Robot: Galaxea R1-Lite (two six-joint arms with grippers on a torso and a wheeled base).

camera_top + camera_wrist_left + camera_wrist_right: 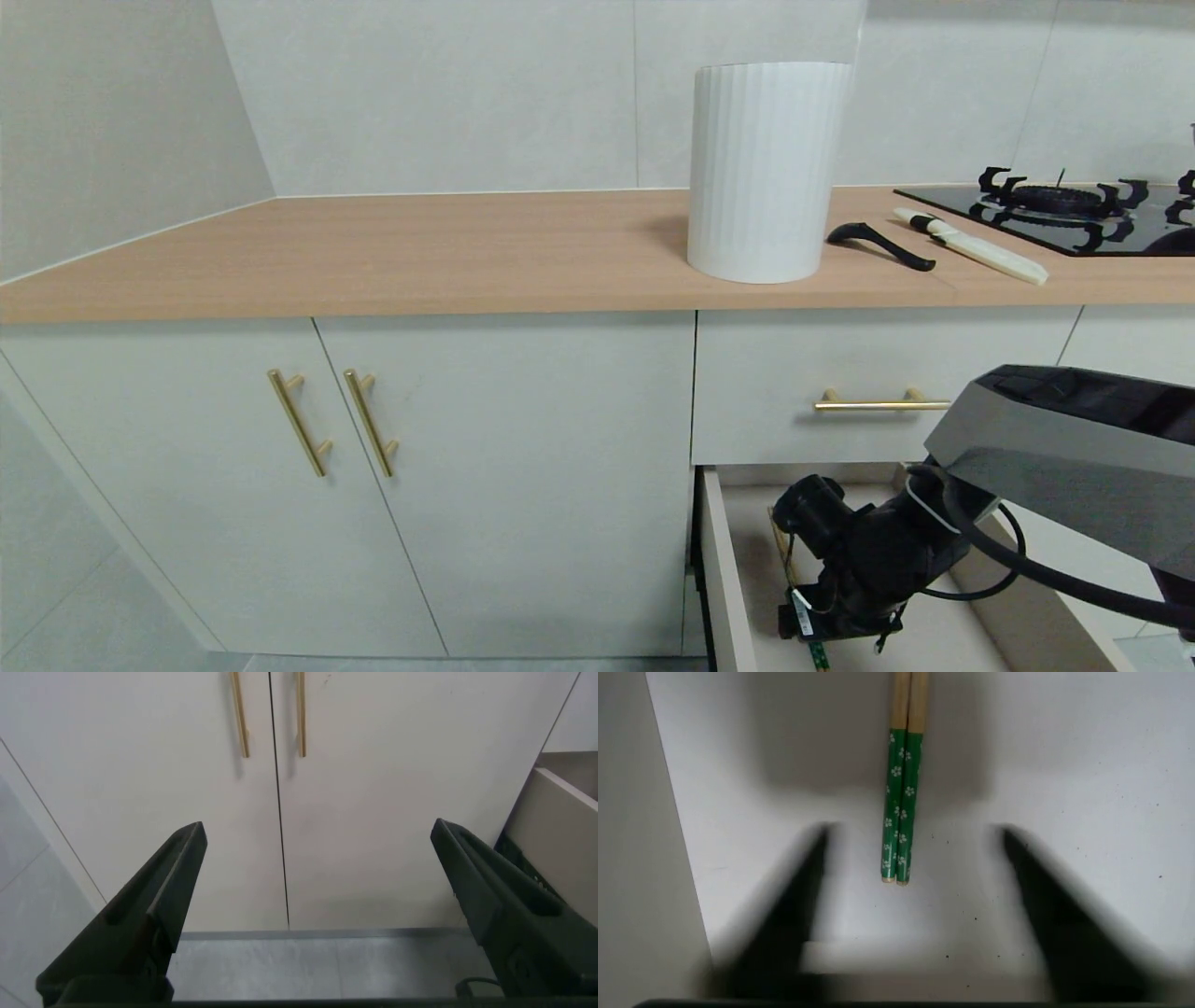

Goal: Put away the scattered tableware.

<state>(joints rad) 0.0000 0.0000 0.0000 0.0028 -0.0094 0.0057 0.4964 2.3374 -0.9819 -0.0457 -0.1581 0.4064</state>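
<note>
Hanging inside the open drawer [728, 579], the right gripper [913, 835] is spread wide, released, with green-ended chopsticks [898, 784] between its fingers, touching neither. The left gripper [316, 831] gapes wide too.

On the wooden countertop [420, 252]: white ribbed container [761, 173], black utensil [879, 245], pale knife [976, 249]. In the open drawer [728, 579]: green-ended chopsticks [898, 812], lying flat.
</note>
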